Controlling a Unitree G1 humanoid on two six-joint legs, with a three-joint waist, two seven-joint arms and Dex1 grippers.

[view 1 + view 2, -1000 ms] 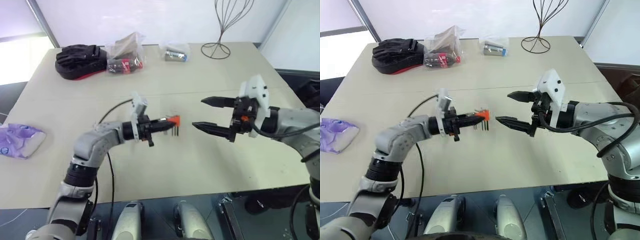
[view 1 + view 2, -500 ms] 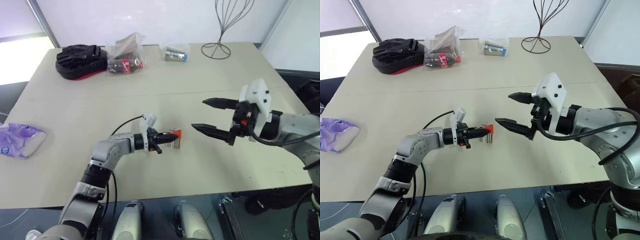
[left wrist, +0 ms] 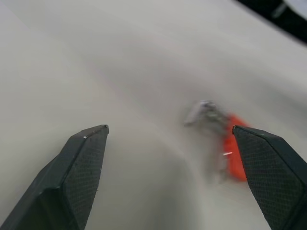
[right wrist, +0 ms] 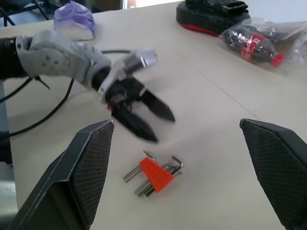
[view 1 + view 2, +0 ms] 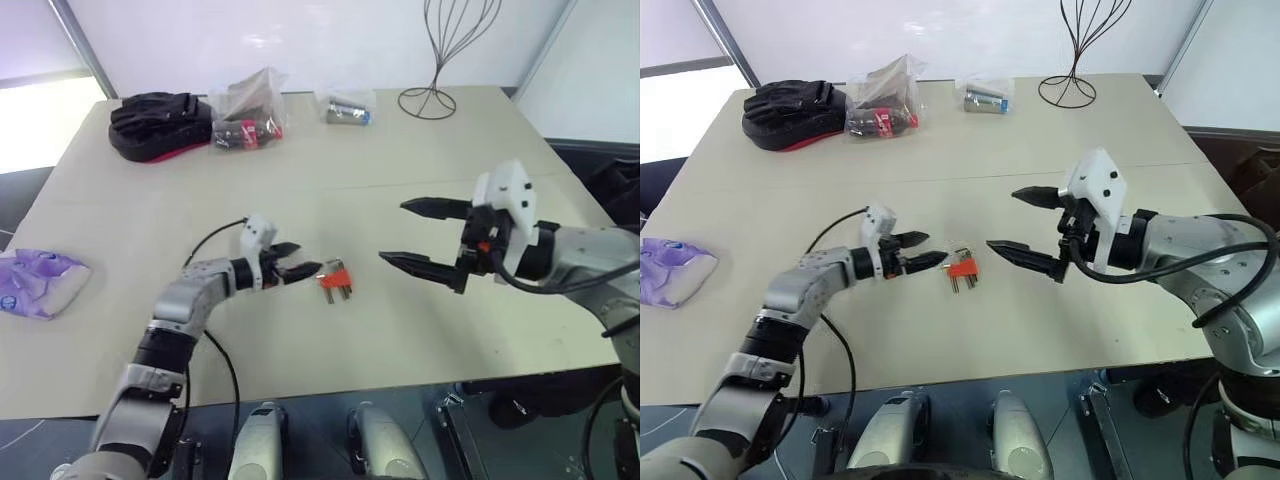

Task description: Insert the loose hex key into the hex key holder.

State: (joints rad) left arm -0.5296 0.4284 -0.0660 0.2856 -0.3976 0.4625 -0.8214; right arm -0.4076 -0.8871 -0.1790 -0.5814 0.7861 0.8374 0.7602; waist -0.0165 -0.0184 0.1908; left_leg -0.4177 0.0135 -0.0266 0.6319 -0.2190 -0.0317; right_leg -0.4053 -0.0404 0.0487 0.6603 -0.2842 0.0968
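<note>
Your left end effector (image 5: 298, 270) stands spread open just above the surface (image 5: 150, 220), holding nothing. The hex key holder (image 5: 332, 277) lies flat on the surface just off its fingertips, roughly midway between the left and right edges and closer to the near edge than the far one, its short metal keys fanning out of the red-orange block. Your right end effector (image 5: 415, 236) hangs in the air, open wide and empty, on the holder's other side. Along the far edge you have a black pouch (image 5: 160, 123), a clear bag (image 5: 247, 110) with a cola bottle, and a wire stand (image 5: 440, 50).
</note>
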